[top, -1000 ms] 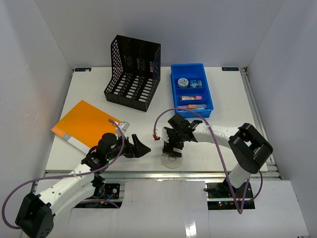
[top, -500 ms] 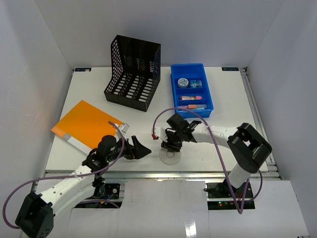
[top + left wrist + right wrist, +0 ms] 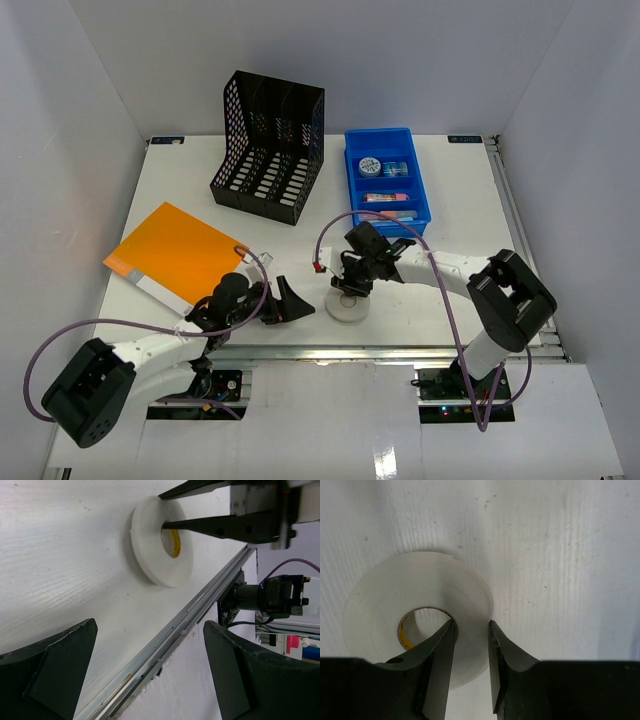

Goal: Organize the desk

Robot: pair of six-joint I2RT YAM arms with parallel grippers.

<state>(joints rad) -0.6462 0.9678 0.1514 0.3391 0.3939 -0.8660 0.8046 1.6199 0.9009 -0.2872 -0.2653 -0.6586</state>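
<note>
A white tape roll [image 3: 346, 309] lies flat on the desk [image 3: 460, 210] near its front edge. My right gripper [image 3: 351, 291] stands over it and is shut on the roll's wall [image 3: 420, 590]. One finger [image 3: 437, 650] sits inside the brown core hole and the other presses the outer rim. My left gripper [image 3: 293, 298] is open just left of the roll, low over the front rail, with nothing between its fingers. The left wrist view shows the roll [image 3: 160, 555] ahead, with the right gripper's fingers [image 3: 240, 527] on it.
A black mesh file rack [image 3: 268, 150] stands at the back. A blue compartment tray [image 3: 350, 170] holding small items sits to its right. An orange folder [image 3: 170, 250] lies at the left. The metal front rail [image 3: 200, 610] runs just below the left gripper.
The right gripper's jaws have closed from wide open onto the roll's wall. The left gripper has moved right and nearer the front edge, staying open.
</note>
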